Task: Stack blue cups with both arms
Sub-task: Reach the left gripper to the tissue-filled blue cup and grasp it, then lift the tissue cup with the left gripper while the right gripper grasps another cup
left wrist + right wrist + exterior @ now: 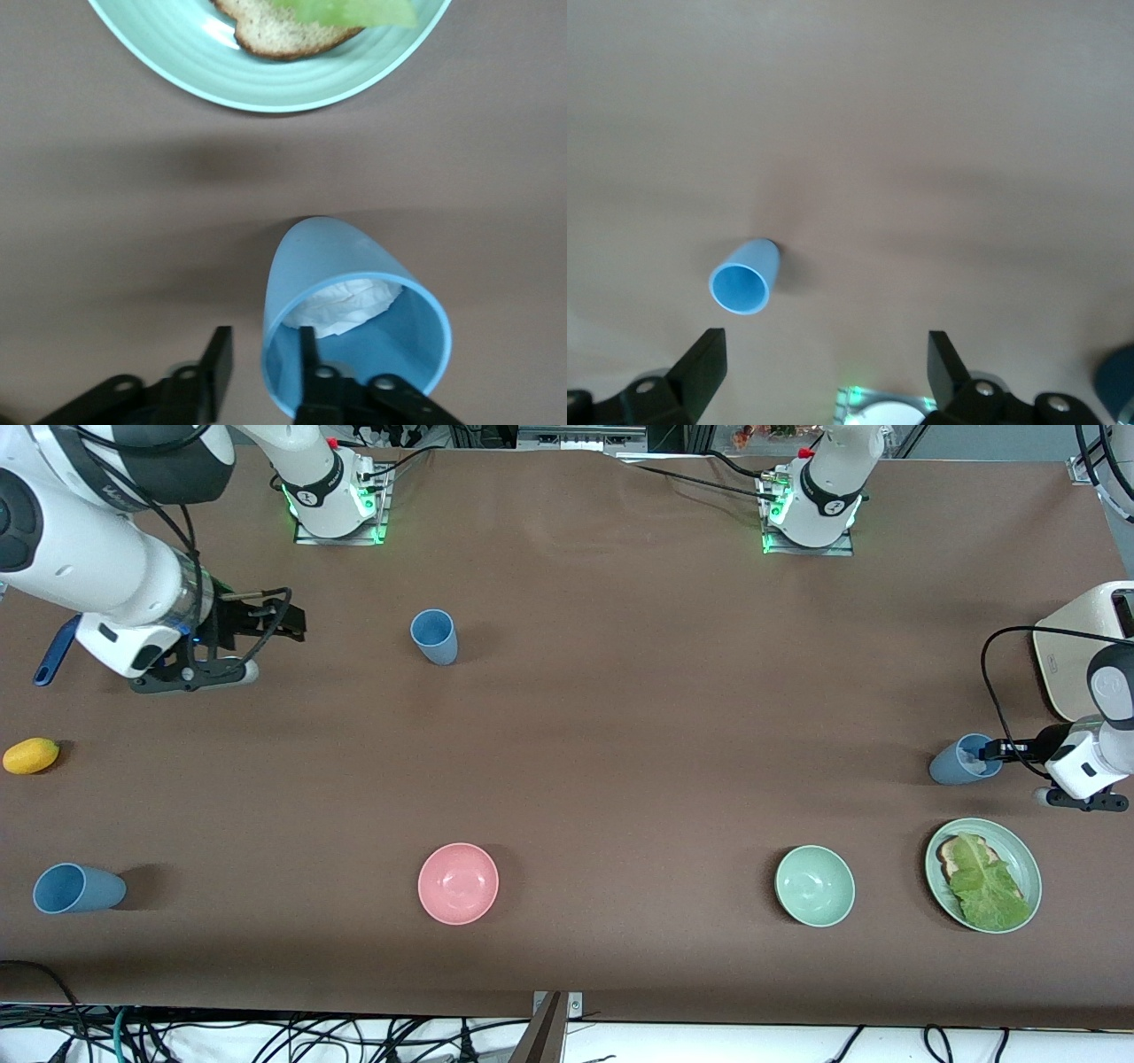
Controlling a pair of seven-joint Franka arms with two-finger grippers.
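Note:
Three blue cups stand on the brown table. One cup (952, 766) is at the left arm's end, with white crumpled paper inside. My left gripper (982, 755) is closing astride its rim. In the left wrist view one finger (308, 354) is inside the cup (354, 266) and the other finger (217, 359) is outside it, with the gripper (262, 354) around the wall. A second cup (434, 638) stands nearer the robot bases. My right gripper (283, 622) is open and empty beside it, toward the right arm's end. It shows in the right wrist view (824, 372) with that cup (747, 279). A third cup (78, 888) stands near the front edge at the right arm's end.
A pink bowl (458, 883) and a pale green bowl (814, 886) sit near the front edge. A green plate (1028, 864) with bread and lettuce is close to the left gripper's cup, also in the left wrist view (177, 44). A yellow fruit (31, 755) and a white appliance (1085, 646) lie at the table's ends.

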